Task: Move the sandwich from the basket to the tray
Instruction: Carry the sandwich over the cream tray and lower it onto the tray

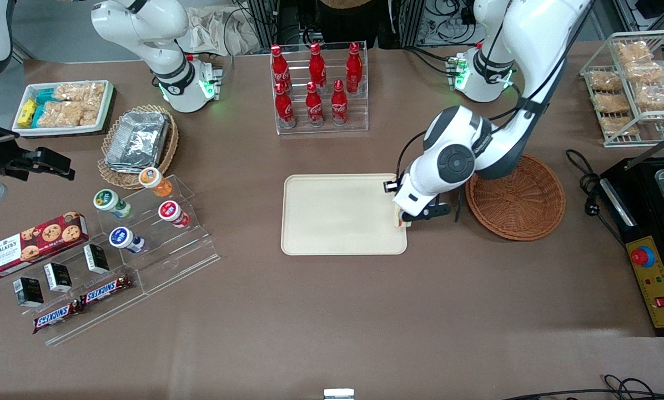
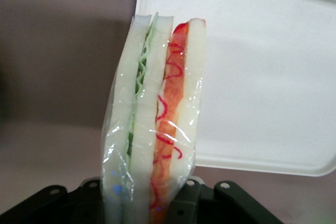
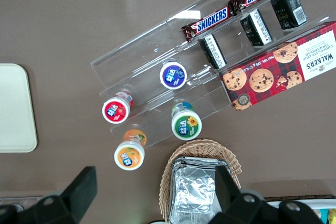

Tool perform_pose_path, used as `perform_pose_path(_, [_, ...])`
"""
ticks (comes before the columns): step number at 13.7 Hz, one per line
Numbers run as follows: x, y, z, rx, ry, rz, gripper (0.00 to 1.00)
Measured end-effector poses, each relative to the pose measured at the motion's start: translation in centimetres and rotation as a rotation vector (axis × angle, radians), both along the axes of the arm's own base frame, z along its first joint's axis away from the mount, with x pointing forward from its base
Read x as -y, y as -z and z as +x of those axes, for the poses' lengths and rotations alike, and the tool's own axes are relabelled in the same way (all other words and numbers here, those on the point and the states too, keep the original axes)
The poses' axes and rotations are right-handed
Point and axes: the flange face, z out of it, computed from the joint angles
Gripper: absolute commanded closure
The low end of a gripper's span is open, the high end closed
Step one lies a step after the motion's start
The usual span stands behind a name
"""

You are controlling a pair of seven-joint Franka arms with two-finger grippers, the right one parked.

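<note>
Tray (image 1: 337,214) lies flat on the worktop (image 1: 332,311), bare of items; basket (image 1: 518,197) sits just beside it toward the working arm's end and looks empty. Gripper (image 1: 405,218) hangs over the tray edge nearest the basket, fingers clamped on the sandwich (image 2: 155,119), which stands on edge with its cut face toward the wrist camera. Sandwich judged light, soft and easily crushed; the clear film wrap looks slick, so a gentle hold across the flat bread faces, low on the wedge, seems best. Hidden: the finger pads and the sandwich's gripped end are cut off in the wrist view; in the front view the arm covers most of the sandwich, so its height above the tray cannot be told.
</note>
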Motion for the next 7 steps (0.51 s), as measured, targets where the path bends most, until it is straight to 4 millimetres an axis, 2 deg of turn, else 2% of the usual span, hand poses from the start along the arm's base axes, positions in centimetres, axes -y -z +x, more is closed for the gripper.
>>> perform_pose_path(3, [0.7,3.0,-0.2,-0.015,0.04,0.022,0.6])
perform_pose_path(7, [1.5,5.8,0.3,-0.033,0.071,0.033,0.6])
